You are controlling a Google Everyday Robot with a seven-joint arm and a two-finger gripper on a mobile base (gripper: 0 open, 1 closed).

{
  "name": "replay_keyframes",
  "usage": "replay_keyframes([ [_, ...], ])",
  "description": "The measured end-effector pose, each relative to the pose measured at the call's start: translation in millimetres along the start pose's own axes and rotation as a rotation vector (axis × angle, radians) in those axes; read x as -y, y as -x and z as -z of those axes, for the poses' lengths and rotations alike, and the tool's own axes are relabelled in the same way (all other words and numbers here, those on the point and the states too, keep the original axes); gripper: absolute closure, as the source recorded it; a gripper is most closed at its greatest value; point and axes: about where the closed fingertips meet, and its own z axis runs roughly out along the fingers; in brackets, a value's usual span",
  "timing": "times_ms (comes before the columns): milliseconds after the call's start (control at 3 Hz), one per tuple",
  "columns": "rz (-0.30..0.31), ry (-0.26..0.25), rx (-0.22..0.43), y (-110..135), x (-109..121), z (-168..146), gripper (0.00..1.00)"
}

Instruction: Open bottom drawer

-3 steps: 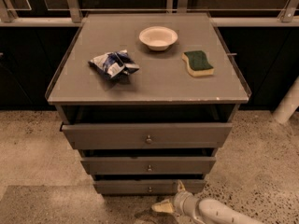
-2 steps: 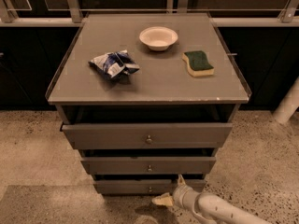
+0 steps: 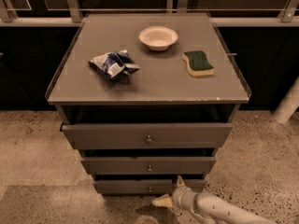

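Single view, set high and in front of the table (image 3: 154, 85), tilted down and facing the far side. It is close enough that the table top and all three drawer fronts fill the middle of the frame, with floor (image 3: 32, 143) showing left and right. The bottom drawer (image 3: 126, 186) lies close to the near edge of the frame, and the end effector (image 3: 168, 191) shows low at near right, just in front of that drawer's right part, fingers spread apart.

bench (image 3: 154, 80) top | white bowl (image 3: 158, 37) back centre | green-yellow sponge (image 3: 198, 62) right | crumpled blue-white bag (image 3: 113, 64) left
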Motion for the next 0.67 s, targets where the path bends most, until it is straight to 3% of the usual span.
replay_keyframes([
  [333, 0.004, -0.003, -0.034, -15, 11, -25, 0.00],
  [667, 0.053, -0.016, -0.059, -16, 33, -47, 0.00],
])
